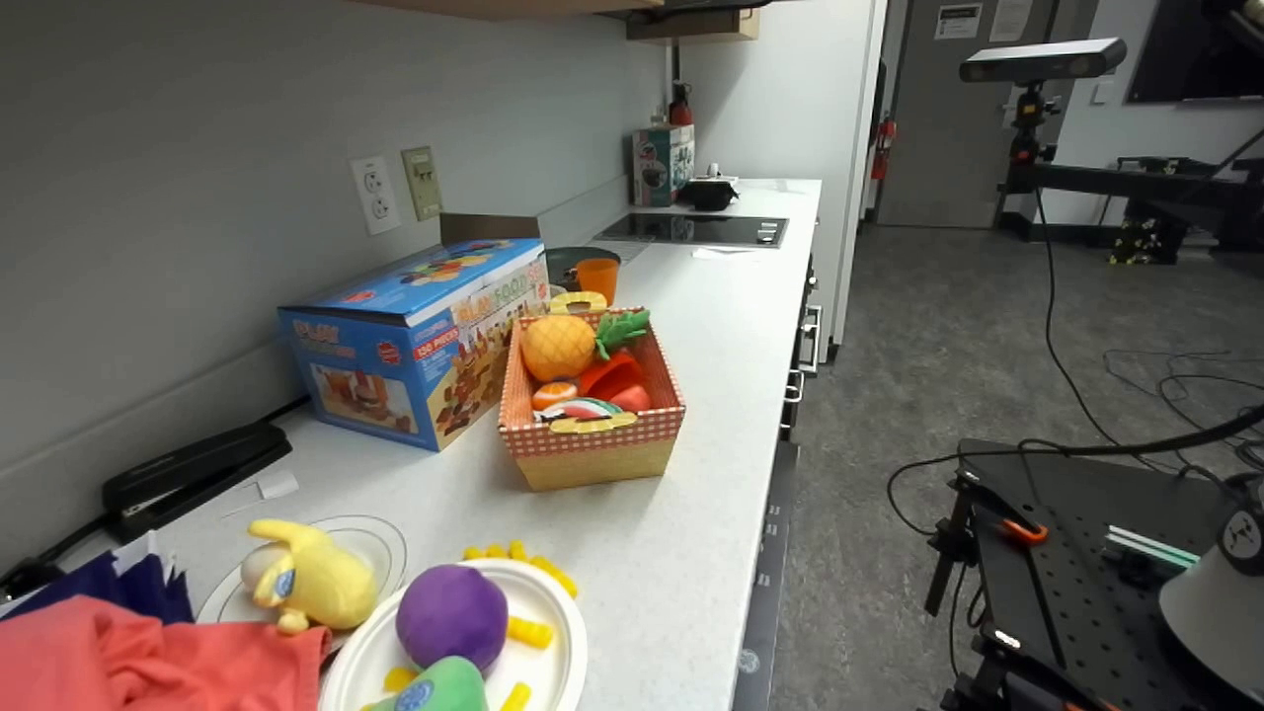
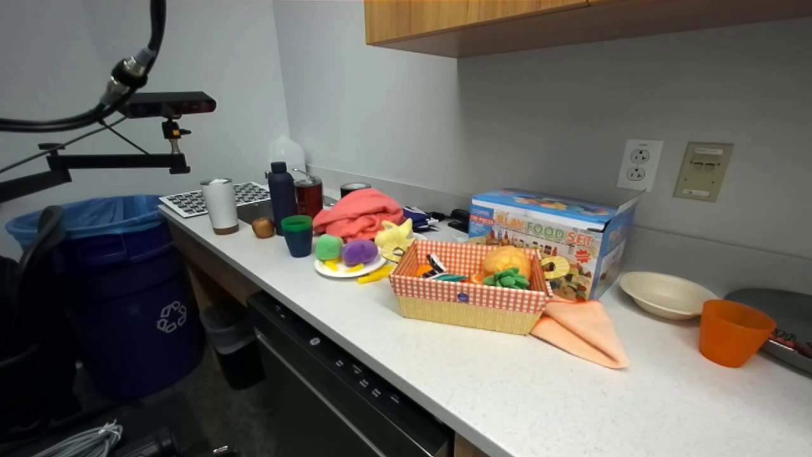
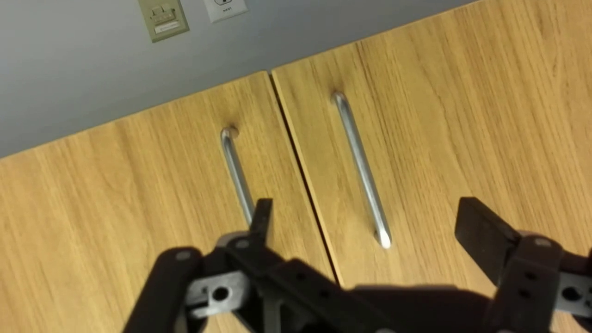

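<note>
My gripper is open and empty in the wrist view, its two black fingers wide apart. It faces two closed wooden cabinet doors, the left door and the right door. Each has a metal bar handle. The right handle appears between the fingers, with no visible contact. The left handle is partly hidden behind the left finger. The gripper is out of view in both exterior views. On the counter, a checked basket holds a plush pineapple and other toy food; the basket also shows elsewhere.
A blue play food box stands behind the basket. A white plate holds a purple toy. An orange cup, a bowl and a peach napkin lie along the counter. The upper cabinet overhangs it.
</note>
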You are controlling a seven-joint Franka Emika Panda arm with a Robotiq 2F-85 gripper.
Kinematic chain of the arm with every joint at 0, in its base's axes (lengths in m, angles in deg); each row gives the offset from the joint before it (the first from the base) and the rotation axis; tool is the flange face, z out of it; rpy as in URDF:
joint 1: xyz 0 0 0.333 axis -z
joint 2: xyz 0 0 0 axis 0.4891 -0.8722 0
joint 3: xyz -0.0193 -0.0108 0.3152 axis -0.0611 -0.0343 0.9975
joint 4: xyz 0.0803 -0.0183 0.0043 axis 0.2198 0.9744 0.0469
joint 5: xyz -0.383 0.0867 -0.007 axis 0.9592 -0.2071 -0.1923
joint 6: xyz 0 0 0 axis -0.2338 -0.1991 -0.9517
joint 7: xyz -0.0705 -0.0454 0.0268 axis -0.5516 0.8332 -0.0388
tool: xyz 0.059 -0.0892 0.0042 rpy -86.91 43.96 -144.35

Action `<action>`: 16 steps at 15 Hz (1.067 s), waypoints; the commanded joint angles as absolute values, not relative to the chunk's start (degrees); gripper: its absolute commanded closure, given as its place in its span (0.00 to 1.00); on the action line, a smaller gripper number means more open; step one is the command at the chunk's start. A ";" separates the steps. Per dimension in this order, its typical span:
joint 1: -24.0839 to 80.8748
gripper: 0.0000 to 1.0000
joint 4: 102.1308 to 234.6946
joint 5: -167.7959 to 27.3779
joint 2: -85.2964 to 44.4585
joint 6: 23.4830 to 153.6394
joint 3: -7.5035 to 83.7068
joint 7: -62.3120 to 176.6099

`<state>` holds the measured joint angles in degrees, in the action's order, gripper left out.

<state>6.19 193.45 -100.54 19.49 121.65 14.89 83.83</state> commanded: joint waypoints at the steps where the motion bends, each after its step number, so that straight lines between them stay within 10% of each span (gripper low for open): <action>1: 6.09 0.00 192.00 -99.19 20.84 118.39 13.83 86.53; 16: 11.31 0.00 190.11 -97.32 23.73 109.86 17.16 86.55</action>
